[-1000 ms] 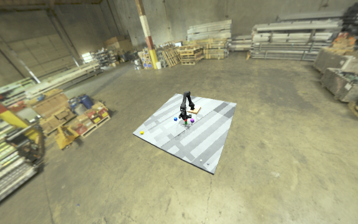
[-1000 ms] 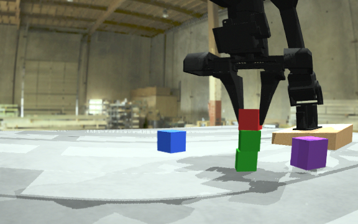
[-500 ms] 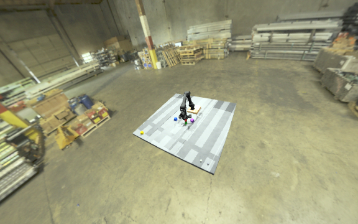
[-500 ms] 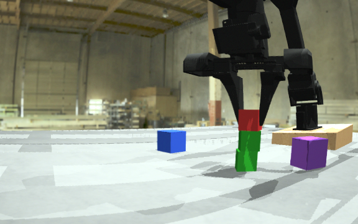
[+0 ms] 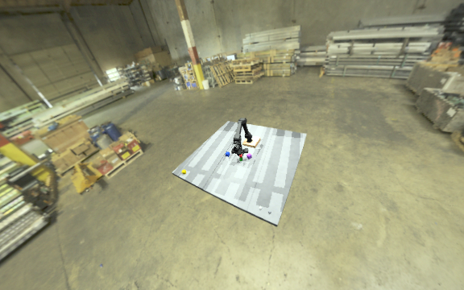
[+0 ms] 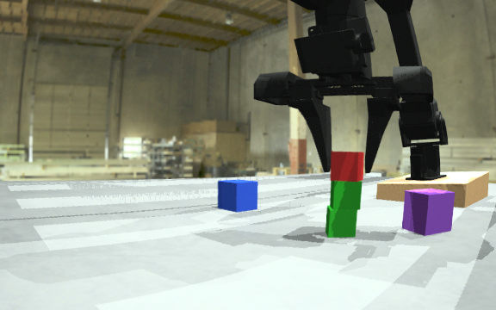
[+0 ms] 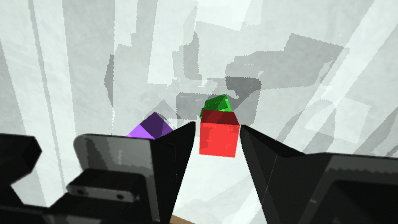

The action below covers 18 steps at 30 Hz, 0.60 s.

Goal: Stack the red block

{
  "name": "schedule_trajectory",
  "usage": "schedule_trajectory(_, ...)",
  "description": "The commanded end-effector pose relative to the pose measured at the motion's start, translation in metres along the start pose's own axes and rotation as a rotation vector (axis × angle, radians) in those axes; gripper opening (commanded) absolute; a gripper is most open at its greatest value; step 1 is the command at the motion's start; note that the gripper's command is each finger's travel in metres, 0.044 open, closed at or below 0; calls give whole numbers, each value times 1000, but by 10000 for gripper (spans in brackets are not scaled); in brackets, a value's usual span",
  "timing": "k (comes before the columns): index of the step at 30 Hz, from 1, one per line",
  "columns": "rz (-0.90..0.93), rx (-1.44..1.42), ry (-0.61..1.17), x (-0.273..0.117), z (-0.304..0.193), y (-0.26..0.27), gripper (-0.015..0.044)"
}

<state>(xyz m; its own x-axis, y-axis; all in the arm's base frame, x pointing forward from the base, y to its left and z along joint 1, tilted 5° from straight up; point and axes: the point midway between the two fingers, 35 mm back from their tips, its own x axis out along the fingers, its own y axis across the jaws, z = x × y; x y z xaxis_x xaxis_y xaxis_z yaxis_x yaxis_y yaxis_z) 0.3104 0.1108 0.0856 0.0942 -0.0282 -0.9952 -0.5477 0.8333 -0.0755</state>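
Note:
The red block (image 6: pixel 346 166) (image 7: pixel 219 141) sits on top of the green tower (image 6: pixel 344 195) (image 7: pixel 216 104) in the exterior view, with no visible gap under it. The tower is two green blocks, the upper one set slightly to the right of the lower. The red block overhangs slightly to the right. My gripper (image 6: pixel 347 171) (image 7: pixel 217 127) is open, pointing down around the red block, one fingertip on each side. Narrow gaps show between both fingers and the block in the wrist view. The tower is upright; its lower part is hidden in the wrist view.
A purple block (image 6: pixel 428 212) (image 7: pixel 151 126) (image 5: pixel 249 155) stands right of the tower in the exterior view, and a blue block (image 6: pixel 238 195) (image 5: pixel 227 154) stands left. The arm's wooden base (image 6: pixel 474 189) is behind the purple block. A yellow block (image 5: pixel 184 171) lies near the mat's left corner.

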Motion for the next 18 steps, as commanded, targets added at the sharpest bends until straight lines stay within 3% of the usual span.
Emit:
schedule_trajectory(1, -1, 0, 0, 1, 0, 0, 289)
schedule_trajectory(7, -1, 0, 0, 1, 0, 0, 440)
schedule_trajectory(18, -1, 0, 0, 1, 0, 0, 440)
